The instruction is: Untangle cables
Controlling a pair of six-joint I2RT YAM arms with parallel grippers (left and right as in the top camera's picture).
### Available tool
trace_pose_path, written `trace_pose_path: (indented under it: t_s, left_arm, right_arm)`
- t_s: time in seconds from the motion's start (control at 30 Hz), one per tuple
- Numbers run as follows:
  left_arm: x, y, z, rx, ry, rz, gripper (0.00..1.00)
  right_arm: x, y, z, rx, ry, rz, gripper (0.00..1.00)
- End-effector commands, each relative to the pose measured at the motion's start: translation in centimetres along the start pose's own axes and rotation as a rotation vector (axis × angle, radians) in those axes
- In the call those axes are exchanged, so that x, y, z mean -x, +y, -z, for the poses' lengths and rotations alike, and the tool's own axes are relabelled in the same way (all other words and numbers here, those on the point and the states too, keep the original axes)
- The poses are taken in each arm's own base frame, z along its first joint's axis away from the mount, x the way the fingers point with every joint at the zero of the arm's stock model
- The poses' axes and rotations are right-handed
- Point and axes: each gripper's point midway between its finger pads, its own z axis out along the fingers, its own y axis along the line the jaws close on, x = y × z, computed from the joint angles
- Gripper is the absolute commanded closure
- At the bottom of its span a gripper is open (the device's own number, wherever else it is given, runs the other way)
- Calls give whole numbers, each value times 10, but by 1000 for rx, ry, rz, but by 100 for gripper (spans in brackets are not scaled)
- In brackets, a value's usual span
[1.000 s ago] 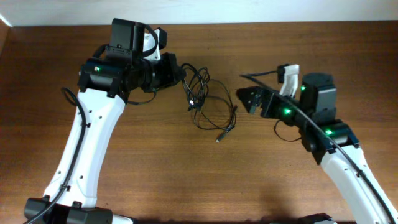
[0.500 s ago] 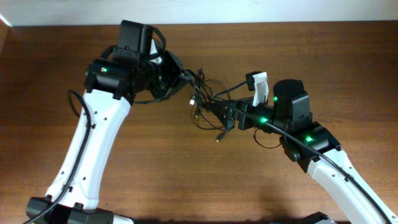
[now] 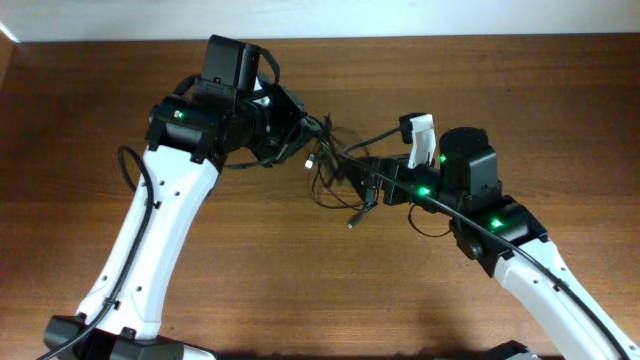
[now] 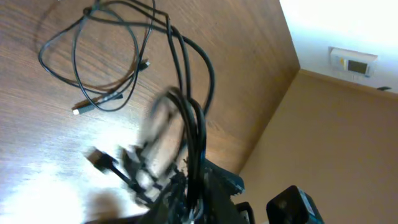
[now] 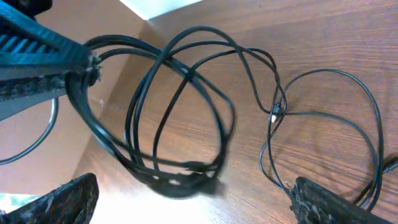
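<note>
The cables (image 3: 322, 160) are a tangle of thin black cords at the table's middle. My left gripper (image 3: 300, 125) is shut on a bunch of them and holds that part raised. In the left wrist view the cords (image 4: 186, 106) run down into my left gripper (image 4: 193, 202), and loose loops (image 4: 106, 62) lie on the wood. My right gripper (image 3: 365, 187) is open, its jaws standing wide on either side of the hanging loops. In the right wrist view the loops (image 5: 186, 93) hang blurred above my right gripper (image 5: 196, 208). One plug end (image 3: 352, 222) rests on the table.
The brown wooden table (image 3: 300, 290) ends at a white wall along the far edge (image 3: 450, 38). Thick black arm cables (image 3: 130, 165) hang beside the left arm. A white wall box (image 4: 353, 61) shows in the left wrist view.
My right arm has swung left, bringing its open gripper up to the cable bundle. My left gripper has moved a little right with the cables held up.
</note>
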Motion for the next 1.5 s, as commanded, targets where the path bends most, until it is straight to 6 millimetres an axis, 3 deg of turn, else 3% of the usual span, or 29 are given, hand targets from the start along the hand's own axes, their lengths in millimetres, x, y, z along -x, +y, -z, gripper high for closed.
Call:
trace_pose_path:
  t_s: [0.0,0.17,0.27,0.3,0.4,0.53,0.7,0.8,1.0,1.23,1.47]
  left_arm:
    - [-7,-8,3,-31,40,29,86]
    - [-7,-8,3,-32,42,28,86]
    - [1,-4,3,-9,-4,-1,84]
    - [8,0,3,13,-45,-22,81]
    - [33,22,7,137,-194,-101,50]
    - [53,59,22,354,-308,-228,27]
    - [59,108,49,621,-379,-216,13]
    - [56,130,58,734,-373,-216,11]
    - [46,178,34,841,-284,-191,14]
    - [52,223,-9,858,-281,-191,5]
    - [55,257,-28,888,-305,-199,4]
  right_arm:
    - [-6,-15,-17,-40,36,-16,1]
    - [-28,-28,-38,-26,137,-65,0]
    - [-26,-27,-38,-23,129,-60,0]
    - [-26,-27,-38,-23,129,-60,0]
    - [-26,-29,-38,-30,125,-60,0]
    - [-24,-32,-38,-48,115,-58,0]
    - [-22,-35,-38,-64,106,-57,1]
    - [-22,-35,-38,-64,106,-57,1]
    - [-22,-36,-38,-72,102,-57,1]
    - [-24,-37,-38,-79,110,-61,1]
    - [-24,-38,-38,-83,110,-55,1]
